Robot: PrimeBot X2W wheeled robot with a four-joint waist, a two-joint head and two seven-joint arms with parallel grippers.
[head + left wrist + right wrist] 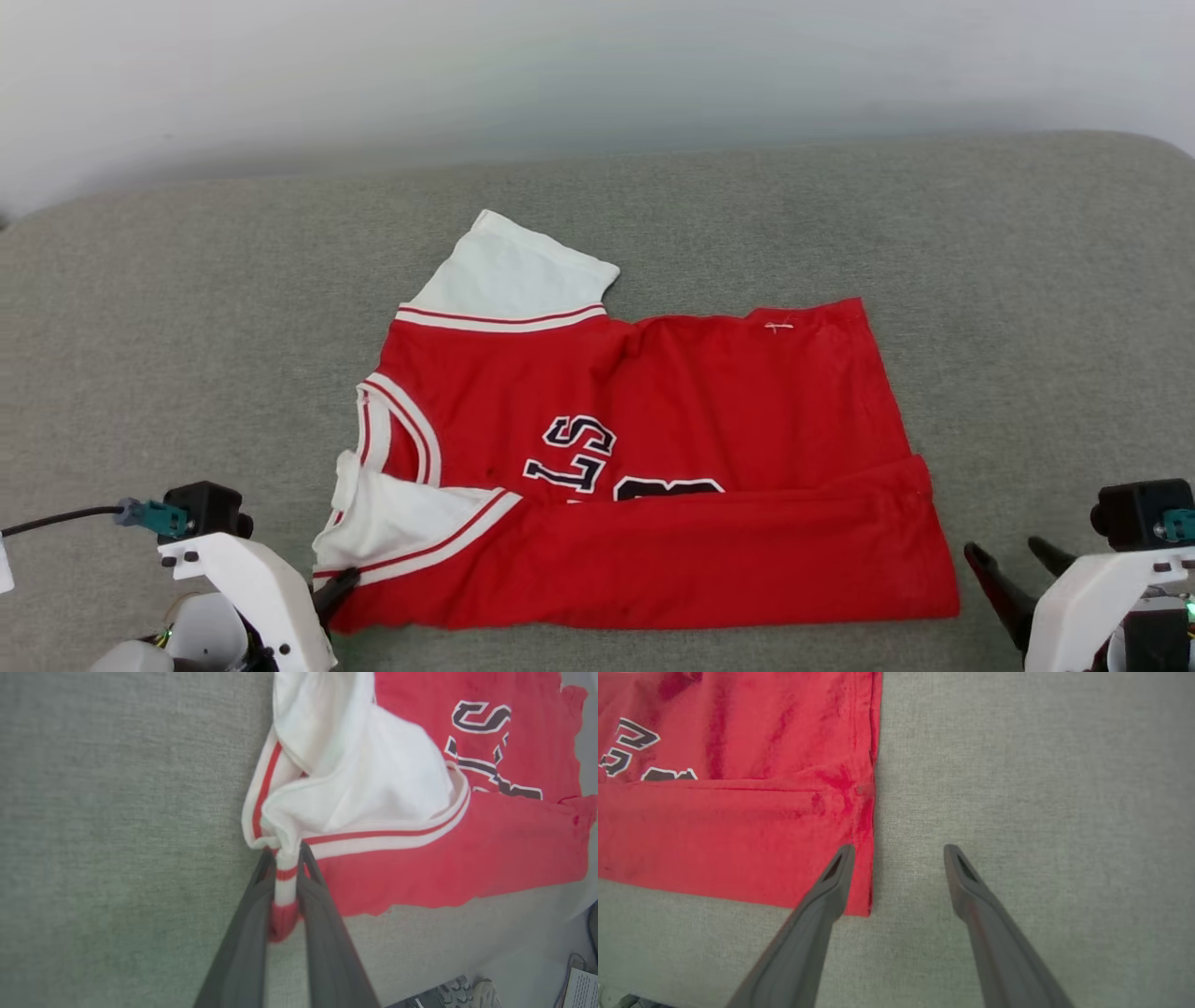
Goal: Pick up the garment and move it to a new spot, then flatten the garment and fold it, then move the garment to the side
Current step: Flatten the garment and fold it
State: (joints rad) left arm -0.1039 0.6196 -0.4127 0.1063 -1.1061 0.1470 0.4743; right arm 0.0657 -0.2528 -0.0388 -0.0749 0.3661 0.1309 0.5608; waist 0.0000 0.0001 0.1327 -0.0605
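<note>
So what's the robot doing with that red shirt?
It is folding a red Bulls jersey that lies on a grey fabric surface. The jersey's near edge is already folded up over part of the lettering. The left gripper is pinched shut on the trim at the corner by the white sleeve. The right gripper is open at the hem's near corner and holds nothing.

Head camera high, looking down on whole garment [672,420], wrist cameras close above its two near corners
</note>
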